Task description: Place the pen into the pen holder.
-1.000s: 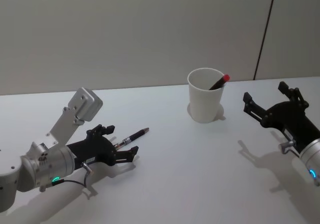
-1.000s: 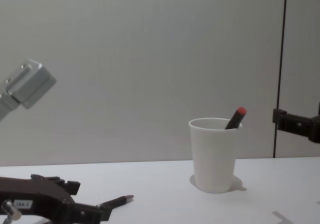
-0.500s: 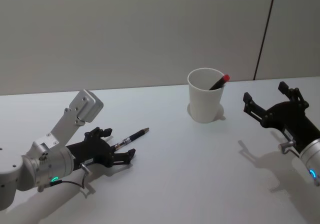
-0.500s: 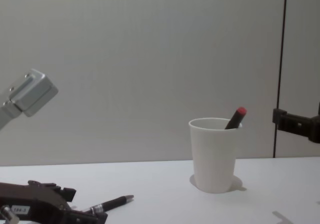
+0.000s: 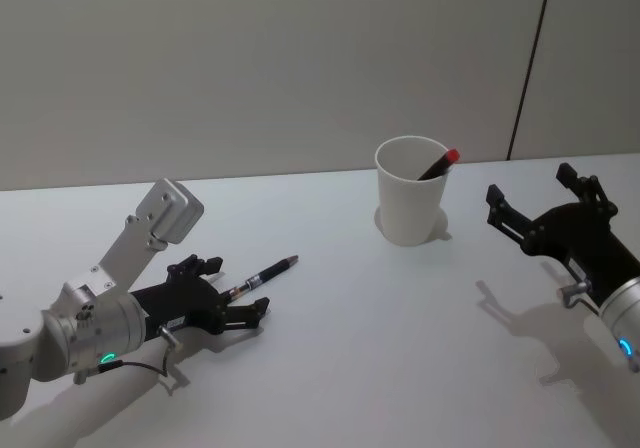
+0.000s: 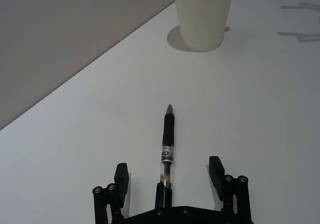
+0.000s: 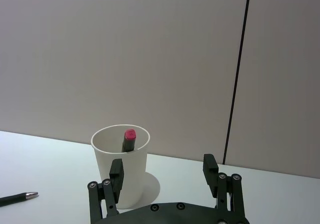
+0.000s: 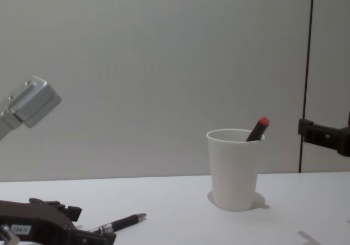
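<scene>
A black pen (image 5: 262, 275) with a silver tip lies flat on the white table, left of centre. My left gripper (image 5: 235, 286) is open and low over the table, its fingers either side of the pen's rear end without touching it. The left wrist view has the pen (image 6: 168, 146) running between the spread fingers (image 6: 120, 178) toward the pen holder (image 6: 202, 14). The pen holder (image 5: 410, 204), a white paper cup, stands upright at the back with a red-capped pen (image 5: 440, 164) leaning in it. My right gripper (image 5: 545, 213) hovers open to the right of the cup.
A grey wall with a dark vertical seam (image 5: 530, 63) runs behind the table. The table surface (image 5: 400, 338) between the black pen and the cup carries nothing. In the chest view the cup (image 8: 234, 168) stands right of centre, the black pen (image 8: 117, 223) at lower left.
My left gripper has drawn back slightly along the pen, so more of the pen's barrel shows in front of the fingers. The pen, the cup and the right arm have not moved.
</scene>
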Available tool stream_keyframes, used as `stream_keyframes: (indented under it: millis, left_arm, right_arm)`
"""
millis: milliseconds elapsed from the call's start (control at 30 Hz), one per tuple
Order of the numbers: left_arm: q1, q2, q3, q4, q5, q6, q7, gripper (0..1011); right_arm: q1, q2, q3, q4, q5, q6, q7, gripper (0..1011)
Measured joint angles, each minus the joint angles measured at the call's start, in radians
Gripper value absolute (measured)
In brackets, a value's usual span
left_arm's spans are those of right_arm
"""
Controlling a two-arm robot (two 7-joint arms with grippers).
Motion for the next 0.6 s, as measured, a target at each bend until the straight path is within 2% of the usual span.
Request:
stream_keyframes:
  millis: [600]
  left_arm:
    - [-0.007,0.001,0.000,0.005,-0.010,0.020,-0.033,1001]
  right_arm:
    - [0.000,0.000,0.000,0.000,0.000,0.000,0.000,1001]
